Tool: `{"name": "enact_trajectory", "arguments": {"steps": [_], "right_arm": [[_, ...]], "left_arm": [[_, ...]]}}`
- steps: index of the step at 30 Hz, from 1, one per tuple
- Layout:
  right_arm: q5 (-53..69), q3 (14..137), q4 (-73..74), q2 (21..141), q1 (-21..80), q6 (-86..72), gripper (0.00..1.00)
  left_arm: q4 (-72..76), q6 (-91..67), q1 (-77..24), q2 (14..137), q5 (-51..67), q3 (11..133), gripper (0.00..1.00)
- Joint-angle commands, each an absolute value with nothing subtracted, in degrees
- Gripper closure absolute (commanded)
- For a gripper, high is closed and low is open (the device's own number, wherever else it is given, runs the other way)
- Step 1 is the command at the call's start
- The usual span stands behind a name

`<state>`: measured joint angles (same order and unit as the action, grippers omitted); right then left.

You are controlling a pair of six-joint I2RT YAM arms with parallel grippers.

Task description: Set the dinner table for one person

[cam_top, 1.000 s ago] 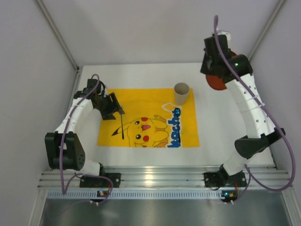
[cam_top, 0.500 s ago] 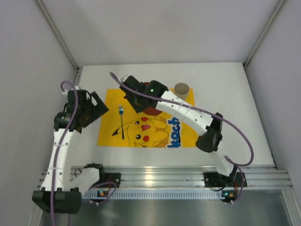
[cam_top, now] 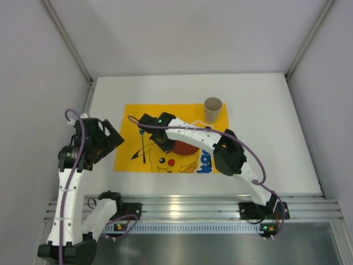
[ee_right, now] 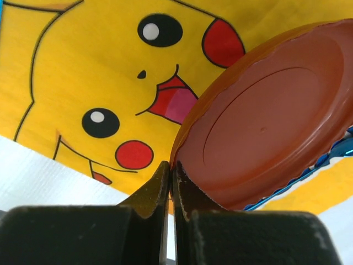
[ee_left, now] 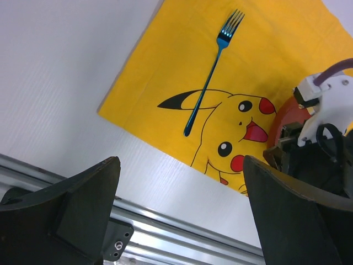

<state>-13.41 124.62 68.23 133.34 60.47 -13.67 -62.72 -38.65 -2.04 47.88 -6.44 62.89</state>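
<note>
The white dinner table point(cam_top: 270, 138) carries a yellow Pikachu-print cloth point(cam_top: 128, 113). My right gripper point(cam_top: 167, 144) is shut on the rim of a red-brown plate point(cam_top: 186, 148) and holds it tilted over the middle of the cloth. In the right wrist view the fingers point(ee_right: 165, 185) pinch the plate's point(ee_right: 265, 127) left edge. A blue fork point(cam_top: 143, 146) lies on the cloth's left part, tines pointing away; the left wrist view shows it too point(ee_left: 212, 74). My left gripper point(cam_top: 113, 139) is open and empty, off the cloth's left edge.
A tan paper cup point(cam_top: 213, 109) stands upright at the cloth's far right corner. The right arm stretches across the cloth from the right. The aluminium rail point(cam_top: 182, 207) runs along the table's near edge. Grey walls close in the sides and back.
The right arm swung from the back right to the cloth, carrying the plate to its middle. The left gripper left the fork on the cloth and drew back to the left.
</note>
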Motion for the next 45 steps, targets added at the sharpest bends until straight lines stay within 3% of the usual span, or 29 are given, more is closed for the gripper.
{"name": "enact_trajectory", "arguments": {"steps": [1,11,13,14,15,16,17,25,29,37,45], "right_arm": [[-14.8,123.9,66.3,133.9,60.4,-14.4,1.0],[-11.0,116.4,56.6,132.5,60.2,-14.2,0.97],[-10.7,116.1,55.8,131.8,59.7,-14.2,0.77],[-10.8,115.9,55.5,131.6,59.5,-14.2,0.61],[-11.0,115.9,55.5,131.2,59.2,-14.4,0.34],[-11.2,115.8,55.5,130.2,59.0,-14.6,0.24],[-11.3,115.8,55.5,129.5,58.8,-14.9,0.0],[-13.3,122.2,56.4,111.4,57.7,-15.5,0.0],[-19.3,117.0,51.8,99.9,57.7,-15.6,0.0],[-23.1,105.7,54.6,83.3,49.2,-19.2,0.0],[-24.3,95.1,58.0,70.9,38.9,-19.1,0.0]], "left_arm": [[-66.6,-39.2,-1.9,46.0,-7.8,64.9,0.02],[-67.0,-38.8,-1.9,45.4,-7.2,65.5,0.02],[-66.8,-38.1,-1.9,46.3,-7.1,66.2,0.02],[-66.6,-38.0,-1.9,46.6,-7.0,66.4,0.02],[-66.4,-37.7,-1.9,46.9,-7.0,66.5,0.02],[-66.4,-37.6,-1.9,47.4,-7.1,66.7,0.02],[-65.9,-37.5,-1.9,47.6,-6.9,66.9,0.02],[-62.6,-35.9,-1.9,50.2,-6.0,67.9,0.02],[-60.0,-35.6,-1.9,51.9,-4.8,67.4,0.02],[-43.8,-34.9,-3.1,59.8,14.1,58.5,0.02],[-33.0,-36.8,-21.2,79.9,9.8,62.5,0.03]]}}
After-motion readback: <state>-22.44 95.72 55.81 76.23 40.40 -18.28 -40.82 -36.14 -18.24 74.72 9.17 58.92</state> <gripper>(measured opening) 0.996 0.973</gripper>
